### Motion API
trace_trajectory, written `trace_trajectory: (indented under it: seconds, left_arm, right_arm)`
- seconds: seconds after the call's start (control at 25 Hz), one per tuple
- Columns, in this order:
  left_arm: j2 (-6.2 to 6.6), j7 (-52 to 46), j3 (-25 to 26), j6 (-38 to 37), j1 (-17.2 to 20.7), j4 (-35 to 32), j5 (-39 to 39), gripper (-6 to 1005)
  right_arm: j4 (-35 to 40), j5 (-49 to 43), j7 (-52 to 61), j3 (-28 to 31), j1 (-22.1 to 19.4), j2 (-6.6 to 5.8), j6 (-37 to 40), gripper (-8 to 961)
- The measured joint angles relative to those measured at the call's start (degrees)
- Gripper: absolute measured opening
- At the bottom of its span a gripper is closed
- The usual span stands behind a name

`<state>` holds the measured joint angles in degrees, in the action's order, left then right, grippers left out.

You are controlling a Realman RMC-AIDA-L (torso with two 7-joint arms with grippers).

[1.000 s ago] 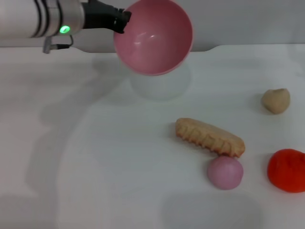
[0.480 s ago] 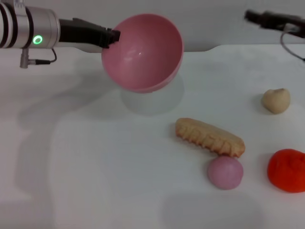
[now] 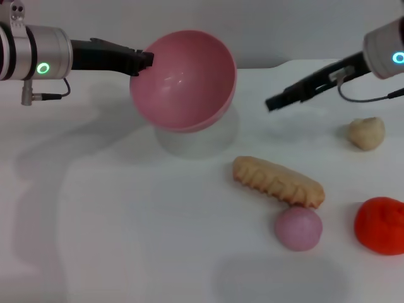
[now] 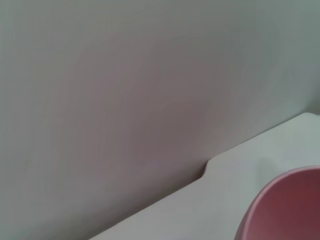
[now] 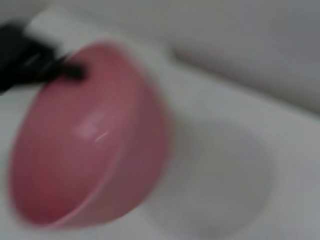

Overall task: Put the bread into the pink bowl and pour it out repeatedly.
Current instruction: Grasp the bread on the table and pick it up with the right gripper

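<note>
With the left gripper [image 3: 144,61] clamped on its rim, the tilted, empty pink bowl [image 3: 183,81] has sunk toward the table at eleven o'clock of the bread [image 3: 278,181], while the right gripper [image 3: 276,101], finger state unclear, has swung in at one o'clock, likely to reload.

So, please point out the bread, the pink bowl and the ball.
bread [image 3: 278,182]: head view, middle of its ridged top.
pink bowl [image 3: 180,79]: head view, inner wall.
ball [image 3: 298,228]: head view, centre of its top.
</note>
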<state>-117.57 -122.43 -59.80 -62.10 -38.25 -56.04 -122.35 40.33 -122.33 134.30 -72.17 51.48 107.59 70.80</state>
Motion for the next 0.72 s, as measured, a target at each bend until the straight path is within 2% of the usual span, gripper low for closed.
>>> trace_trajectory:
  seconds: [0.16, 0.2, 0.36, 0.44, 0.72]
  left_arm:
    - [-0.01, 2.13, -0.12, -0.16, 0.8, 0.01, 2.72, 47]
    - [-0.01, 2.41, -0.17, -0.14, 0.92, 0.02, 3.06, 47]
    - [-0.01, 2.6, -0.29, -0.15, 1.14, 0.06, 3.39, 47]
    - [-0.01, 2.61, -0.28, -0.31, 1.21, 0.12, 3.43, 47]
    - [-0.23, 2.64, -1.02, -0.15, 1.76, 0.59, 3.91, 47]
  right_arm:
    - [6.07, -9.13, 2.51, -0.27, 2.09, 2.96, 8.24, 617]
    - [7.83, -12.47, 3.33, -0.36, 2.31, 3.96, 9.18, 617]
    - [15.17, -28.21, 5.41, -0.33, 3.1, 9.27, 13.59, 617]
    - [16.72, -32.72, 5.44, -1.31, 3.72, 10.91, 15.75, 617]
    - [16.05, -28.79, 5.34, -6.45, 4.07, 11.32, 17.41, 617]
